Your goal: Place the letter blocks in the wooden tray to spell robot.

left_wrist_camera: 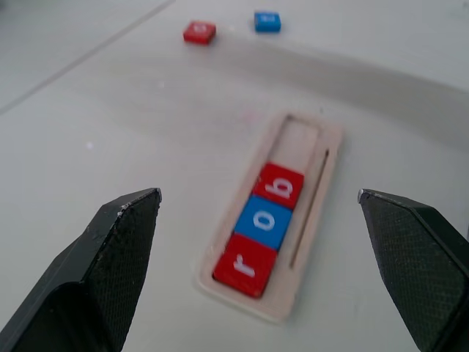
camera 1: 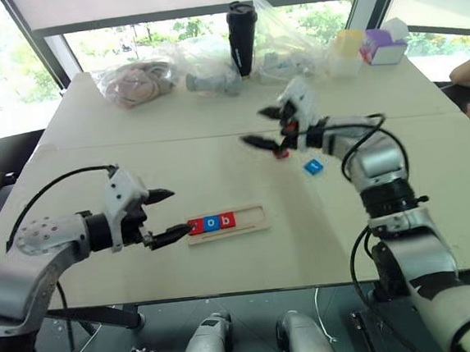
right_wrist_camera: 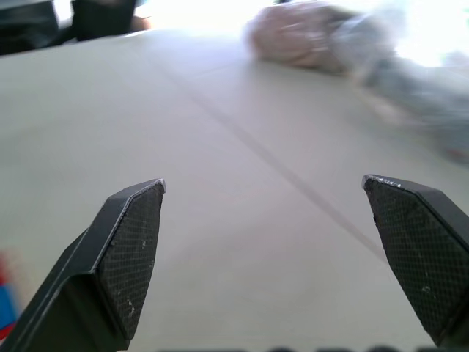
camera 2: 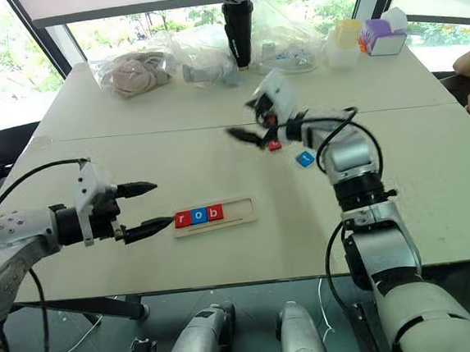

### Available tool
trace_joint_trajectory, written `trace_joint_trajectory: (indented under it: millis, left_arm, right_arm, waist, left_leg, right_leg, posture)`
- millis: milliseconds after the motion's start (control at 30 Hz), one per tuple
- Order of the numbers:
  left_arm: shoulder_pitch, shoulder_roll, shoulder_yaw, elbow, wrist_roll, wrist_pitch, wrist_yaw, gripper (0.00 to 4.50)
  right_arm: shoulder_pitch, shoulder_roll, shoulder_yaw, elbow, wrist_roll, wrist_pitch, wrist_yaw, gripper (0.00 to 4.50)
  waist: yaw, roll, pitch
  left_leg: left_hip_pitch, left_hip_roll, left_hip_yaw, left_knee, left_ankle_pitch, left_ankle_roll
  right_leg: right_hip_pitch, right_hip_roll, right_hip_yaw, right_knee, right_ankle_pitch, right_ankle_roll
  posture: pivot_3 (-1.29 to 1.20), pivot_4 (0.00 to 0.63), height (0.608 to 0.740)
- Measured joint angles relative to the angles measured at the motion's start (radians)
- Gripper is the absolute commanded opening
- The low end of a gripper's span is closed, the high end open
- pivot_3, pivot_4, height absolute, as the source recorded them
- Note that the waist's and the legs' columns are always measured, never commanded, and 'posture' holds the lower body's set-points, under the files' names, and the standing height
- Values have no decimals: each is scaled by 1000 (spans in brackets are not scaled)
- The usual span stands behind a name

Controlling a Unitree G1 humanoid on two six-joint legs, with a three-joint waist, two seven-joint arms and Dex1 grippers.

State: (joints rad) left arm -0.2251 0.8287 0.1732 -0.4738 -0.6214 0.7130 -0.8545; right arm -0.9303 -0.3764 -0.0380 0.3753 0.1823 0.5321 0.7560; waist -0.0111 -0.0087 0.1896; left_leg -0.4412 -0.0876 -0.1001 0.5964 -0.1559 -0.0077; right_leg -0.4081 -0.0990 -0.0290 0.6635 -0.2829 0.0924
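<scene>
A black tumbler (camera 1: 243, 37) stands at the far edge of the surface (camera 1: 131, 119). Clear plastic bags (camera 1: 140, 81) lie beside it. A purple box (camera 1: 384, 46) sits farther right.

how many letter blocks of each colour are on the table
red letter blocks: 3, two in the wooden tray, r and b, one loose
blue letter blocks: 2, one in the tray, one loose
total: 5

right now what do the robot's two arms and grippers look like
Both arms are built of rounded silver-grey metal segments with black joint bands, and loose black cables loop outside them. The left gripper and right gripper each have a pale grey housing carrying two black, tapered fingers with a fine cross-hatched texture on the pads. The right one shows a small red spot at its base.
</scene>
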Motion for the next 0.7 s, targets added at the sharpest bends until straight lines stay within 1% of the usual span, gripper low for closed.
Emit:
trace_joint_trajectory:
  millis: [100,200,367,467,700]
  left_arm:
    - [-70,-33,11,22,-21,2,30,4500]
    - [-109,-47,-5,49,-14,-4,32,4500]
    - [-143,-52,-61,109,33,-41,20,4500]
    - [-142,-49,-82,119,50,-53,7,4500]
    - [-140,-50,-79,106,50,-52,22,4500]
  right_arm:
    - [6,23,-49,1,-2,148,-149,4451]
    - [9,45,-52,17,-10,203,-237,4451]
    - [-4,106,-36,160,-27,191,-313,4451]
    - [-23,116,-8,245,-54,152,-332,4451]
    - [-75,124,25,419,-116,47,-407,4451]
  waist:
    - [-5,0,0]
    - [-11,1,0]
    - [-10,1,0]
    - [-8,1,0]
    - [-10,1,0]
  left_leg:
    - [0,0,0,0,1,0]
    - [0,0,1,-1,1,0]
    - [0,0,3,-1,1,0]
    - [0,0,4,0,1,0]
    - [0,0,4,0,1,0]
  right_leg:
    - [-1,0,0,1,0,0]
    - [-1,1,1,1,0,0]
    - [-1,1,2,2,0,0]
    - [-1,1,3,1,0,0]
    - [-1,1,3,1,0,0]
  posture:
    - [0,150,740]
    - [0,150,740]
    - [0,150,740]
    - [0,150,740]
    - [0,150,740]
